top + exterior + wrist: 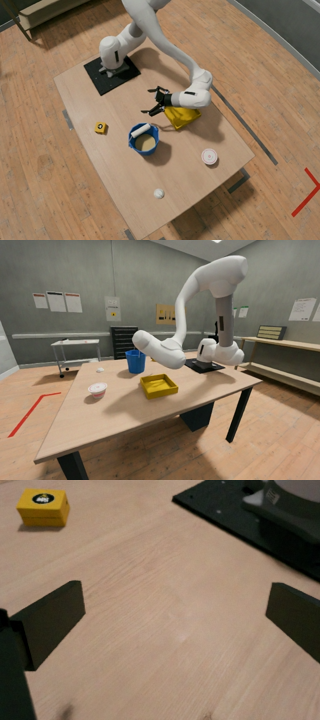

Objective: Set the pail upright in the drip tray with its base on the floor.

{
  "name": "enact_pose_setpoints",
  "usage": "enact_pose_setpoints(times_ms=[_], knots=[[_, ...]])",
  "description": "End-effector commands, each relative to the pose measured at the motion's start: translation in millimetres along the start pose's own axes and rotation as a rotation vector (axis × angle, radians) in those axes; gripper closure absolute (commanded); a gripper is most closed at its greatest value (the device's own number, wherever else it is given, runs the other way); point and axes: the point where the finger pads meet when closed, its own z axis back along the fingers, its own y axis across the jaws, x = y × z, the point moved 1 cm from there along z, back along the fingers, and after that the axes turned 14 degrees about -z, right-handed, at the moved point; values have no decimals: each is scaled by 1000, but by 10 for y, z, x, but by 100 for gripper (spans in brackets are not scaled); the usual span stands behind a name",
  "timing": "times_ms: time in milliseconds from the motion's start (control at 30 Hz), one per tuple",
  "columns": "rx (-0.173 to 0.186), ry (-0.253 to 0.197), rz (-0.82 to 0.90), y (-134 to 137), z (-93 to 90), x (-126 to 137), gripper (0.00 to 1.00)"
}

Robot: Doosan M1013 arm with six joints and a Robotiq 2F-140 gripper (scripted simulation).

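The blue pail [143,139] stands upright on the table, with a white roller across its rim and beige fill inside. It also shows in the exterior view [135,361]. The yellow drip tray [183,117] lies on the table to its right, partly under my wrist, and shows empty in the exterior view [158,385]. My gripper [149,101] is open and empty. It hovers above the table, beyond the pail and left of the tray, touching neither. In the wrist view my gripper [175,598] has only bare table between its fingers.
A small yellow box [100,127] lies left of the pail. A white cup with a red-ringed lid [209,156] stands to the right front. A small white knob [158,193] lies near the front edge. The black base plate [111,74] holds the arm.
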Motion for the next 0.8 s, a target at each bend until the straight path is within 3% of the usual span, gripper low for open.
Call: enact_pose_setpoints(times_ms=[0,133,400,467,667,733,767], knots=[[25,-28,50,-34,38,4,0],[67,-85,147,-102,107,15,0],[-78,-73,259,101,397,-883,0],[-78,-73,259,101,397,-883,0],[-191,-57,339,263,531,-1612,0],[-209,-59,355,274,558,-1746,0],[-194,-93,366,153,630,-1711,0]])
